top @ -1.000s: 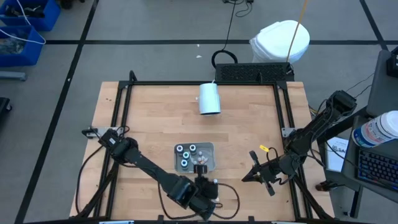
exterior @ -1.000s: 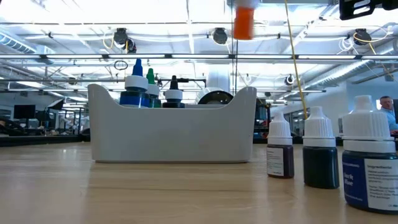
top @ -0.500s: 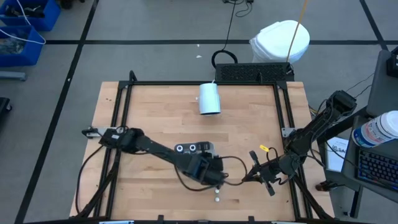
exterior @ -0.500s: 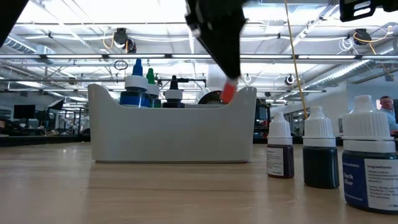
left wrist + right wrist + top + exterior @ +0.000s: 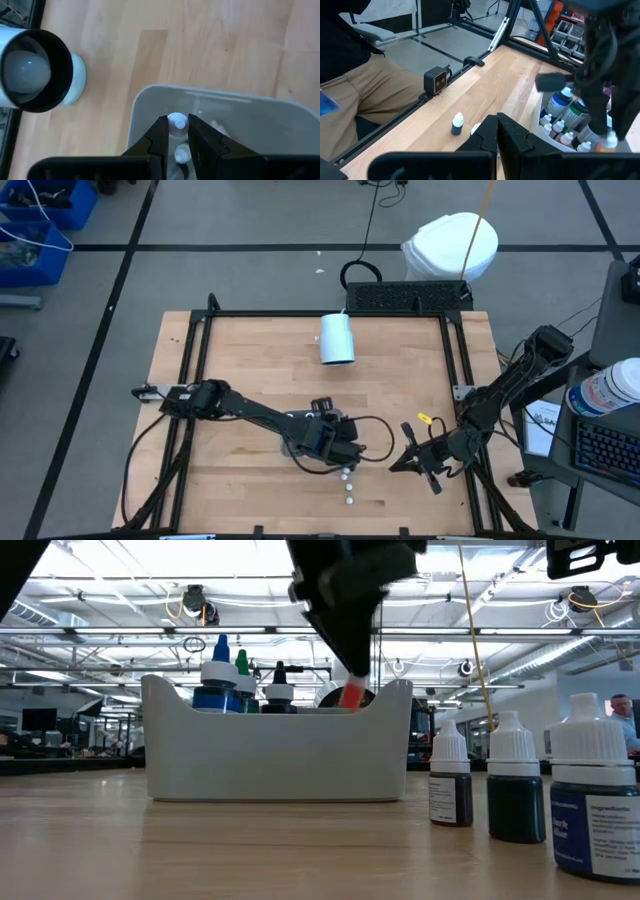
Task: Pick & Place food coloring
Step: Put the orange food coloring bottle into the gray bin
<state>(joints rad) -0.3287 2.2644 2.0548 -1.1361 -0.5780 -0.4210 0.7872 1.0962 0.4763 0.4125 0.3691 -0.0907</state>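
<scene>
left hand | clamped on food coloring bottle (white-capped) | over grey tray | right hand together

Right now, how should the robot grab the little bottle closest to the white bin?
Probably by its white cap, from straight above. The bottle stands upright beside the bin, its cap narrow, and another bottle crowds one side.

The table is pale wood with plank grain. The tray is light grey; inside stand blue and green bottles. The black left tool pinches a white-capped bottle, apparently orange. The cup is white
</scene>
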